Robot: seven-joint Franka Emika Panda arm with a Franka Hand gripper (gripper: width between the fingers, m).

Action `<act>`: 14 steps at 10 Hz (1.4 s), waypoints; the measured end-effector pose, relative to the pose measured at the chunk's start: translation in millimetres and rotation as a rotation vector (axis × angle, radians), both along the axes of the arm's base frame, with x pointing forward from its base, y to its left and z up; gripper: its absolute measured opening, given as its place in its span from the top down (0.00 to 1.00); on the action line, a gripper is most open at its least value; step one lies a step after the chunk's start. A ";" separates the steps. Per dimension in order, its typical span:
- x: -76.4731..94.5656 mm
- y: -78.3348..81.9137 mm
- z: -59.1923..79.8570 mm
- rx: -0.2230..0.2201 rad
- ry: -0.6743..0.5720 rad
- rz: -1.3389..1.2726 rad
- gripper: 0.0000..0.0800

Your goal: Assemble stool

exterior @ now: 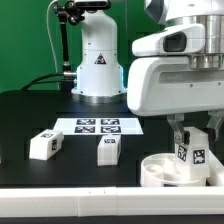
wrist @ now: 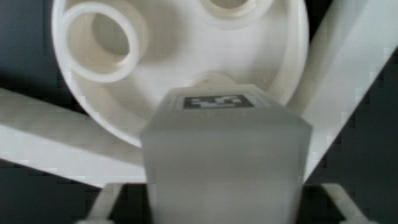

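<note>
Jaws clamp 1 white rectangular plastic block leg (exterior: 190,152) upright, so it can be screwed into the white round plastic seat (exterior: 160,172) beneath them.

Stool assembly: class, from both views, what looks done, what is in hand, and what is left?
Done: nothing visibly fixed yet; the seat lies flat under the gripper. In hand: the gripper is closed on one tagged leg, upright over the seat; whether it sits in a hole is unclear. Left: two loose legs lie on the table, and two seat holes show empty.
</note>
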State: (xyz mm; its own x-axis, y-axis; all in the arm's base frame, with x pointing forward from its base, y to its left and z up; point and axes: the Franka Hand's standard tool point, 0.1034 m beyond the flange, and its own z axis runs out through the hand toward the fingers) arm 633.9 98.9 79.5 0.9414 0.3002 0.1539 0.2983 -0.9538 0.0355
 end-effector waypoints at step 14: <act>1.4 7.0 0.4 0.229 -0.014 -1.143 0.58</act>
